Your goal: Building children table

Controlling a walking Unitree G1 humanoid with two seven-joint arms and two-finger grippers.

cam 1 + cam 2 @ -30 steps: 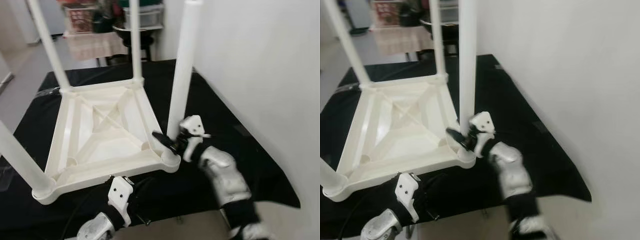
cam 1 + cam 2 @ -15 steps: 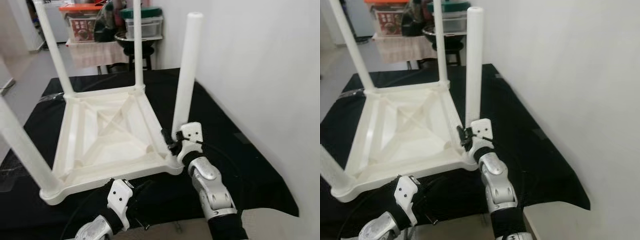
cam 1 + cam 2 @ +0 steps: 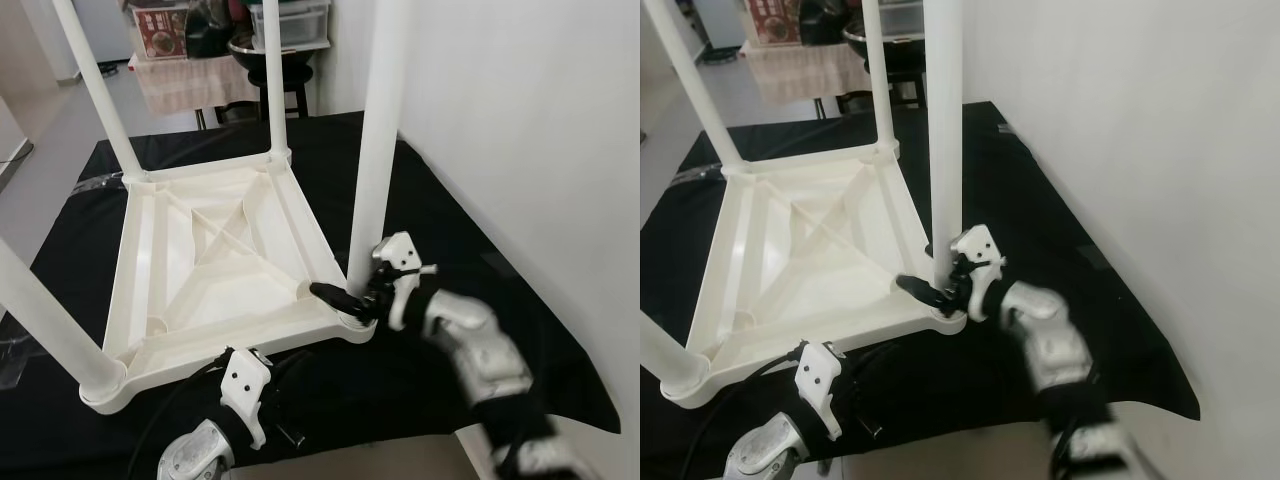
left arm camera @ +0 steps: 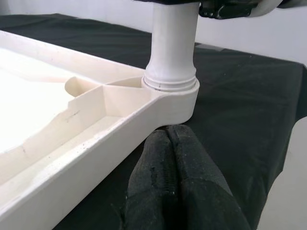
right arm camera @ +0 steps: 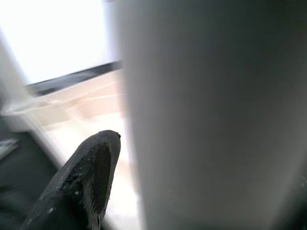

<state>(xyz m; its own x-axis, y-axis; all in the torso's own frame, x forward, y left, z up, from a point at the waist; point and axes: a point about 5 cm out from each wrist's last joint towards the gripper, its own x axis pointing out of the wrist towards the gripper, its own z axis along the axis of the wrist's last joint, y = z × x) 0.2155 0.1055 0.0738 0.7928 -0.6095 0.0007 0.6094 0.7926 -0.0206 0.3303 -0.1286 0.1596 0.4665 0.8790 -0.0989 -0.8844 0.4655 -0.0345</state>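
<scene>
- The right pincer (image 3: 352, 293) is reaching in at the base of the near-right leg (image 3: 378, 150); one black finger (image 5: 84, 184) is lying along the inner side of the leg, and the other is hidden behind it, so it appears to be pinching the leg just above its socket.
- The left pincer (image 4: 175, 184) is sitting low with its two fingers pressed together and holding nothing, its tips just beside and a little under the corner socket (image 4: 171, 86) that is carrying that same leg.
- The children's table (image 3: 215, 265) is lying upside down on the black-covered surface (image 3: 470, 250), its ribbed underside facing up, its near edge lying close to the near edge of the surface.
- Four white legs are standing up from its corners: the near-right one under the right pincer, a near-left leg (image 3: 45, 310), a far-left leg (image 3: 100, 90) and a far-right leg (image 3: 272, 80).
- Judging by this, the fitting is nearly finished: every corner is carrying a leg, and in the left wrist view the near-right leg is sitting down in its socket with its collar flush.
- What is probably left is making sure that last leg is fully seated and then turning the table onto its feet; whether the leg is tight I cannot tell.
- Beyond the far edge of the surface, a shelf with boxes and a dark pot (image 3: 265, 45) are standing against the white wall (image 3: 520, 120).
</scene>
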